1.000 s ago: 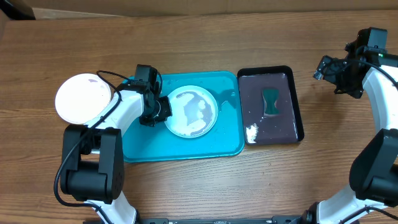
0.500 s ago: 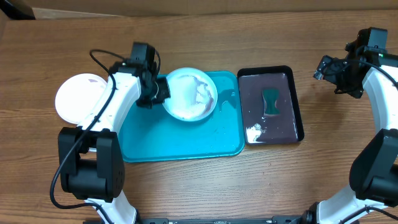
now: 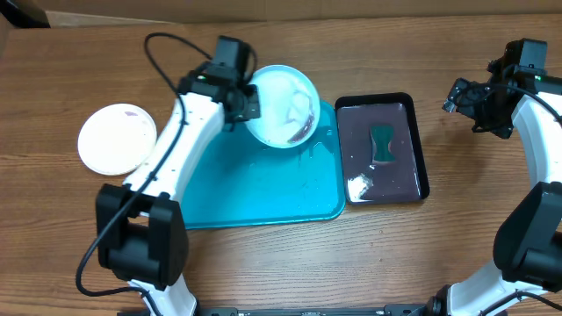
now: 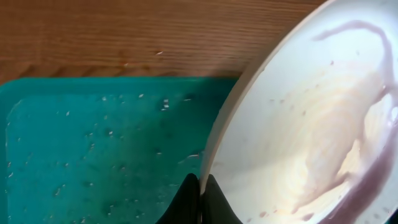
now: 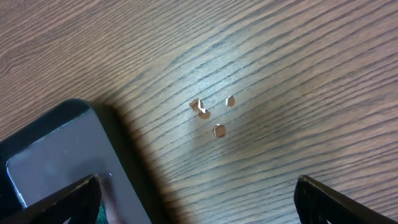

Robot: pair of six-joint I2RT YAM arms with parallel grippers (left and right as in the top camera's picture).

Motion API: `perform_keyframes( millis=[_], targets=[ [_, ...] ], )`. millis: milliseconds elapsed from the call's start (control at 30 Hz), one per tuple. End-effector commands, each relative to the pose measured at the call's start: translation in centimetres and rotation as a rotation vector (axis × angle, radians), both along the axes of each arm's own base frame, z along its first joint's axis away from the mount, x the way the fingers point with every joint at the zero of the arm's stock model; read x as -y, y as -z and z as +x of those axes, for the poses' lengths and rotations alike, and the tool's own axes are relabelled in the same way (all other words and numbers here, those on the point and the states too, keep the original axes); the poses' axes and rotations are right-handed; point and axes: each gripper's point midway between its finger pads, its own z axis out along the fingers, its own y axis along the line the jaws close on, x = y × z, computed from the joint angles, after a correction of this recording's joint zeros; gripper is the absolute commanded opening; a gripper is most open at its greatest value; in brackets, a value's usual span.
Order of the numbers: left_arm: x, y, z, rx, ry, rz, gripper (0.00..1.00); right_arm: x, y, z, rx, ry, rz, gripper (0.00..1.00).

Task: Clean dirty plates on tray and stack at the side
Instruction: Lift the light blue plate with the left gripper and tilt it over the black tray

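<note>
On the far left, the white plate (image 3: 117, 139) lies flat on the wooden table (image 3: 263, 263), apart from everything else, with a faint mark near its far edge. That looks like your stacking spot.

Your left gripper (image 3: 249, 104) has its fingers (image 4: 189, 194) pressed together on the thin rim of the smeared plate (image 3: 283, 105). It holds the plate up and tilted over the far right corner of the tray (image 3: 263, 189). In the wrist view, only a small bite of the rim sits between the fingers. The plate is smooth, glossy plastic, shallow and round, with a dark purplish streak curving across its pale face.

I judge this grip to be marginal. Move slowly, level the plate before you travel, and avoid quick wrist turns, or it may pivot or slip out. The turquoise tray is speckled with droplets, so treat every surface as slick.

Further right, the black tray (image 3: 413, 175) holds a thin film of liquid, a dark green waisted sponge (image 3: 383, 143) and a dab of white foam (image 3: 356, 186) at its near left corner.

At the far right, your right gripper (image 3: 457, 95) hangs over bare wood with its fingers spread wide and holding nothing. To scrub, bring it to the sponge and present the dirty face of the plate towards it.
</note>
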Motion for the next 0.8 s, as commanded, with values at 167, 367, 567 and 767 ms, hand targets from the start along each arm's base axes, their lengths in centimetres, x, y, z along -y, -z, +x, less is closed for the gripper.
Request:
perform_keyframes(
  millis=[167,367,567,767],
  targets=[
    [7.2,-2.9,0.2,0.14,0.13,0.059,0.04,0.1,-1.4,0.3,0.04,0.01,-0.001,1.0],
    [10.2,-4.6,-0.1,0.231,0.166,0.107,0.04,0.1,-1.4,0.3,0.04,0.01,-0.001,1.0],
    [13.0,-7.6,-0.7,0.337,0.218,0.196,0.04,0.1,-1.4,0.3,0.04,0.01,-0.001,1.0],
    [14.8,-12.0,-1.8,0.51,0.242,0.421,0.04,0.1,-1.4,0.3,0.04,0.01,-0.001,1.0]
  ],
)
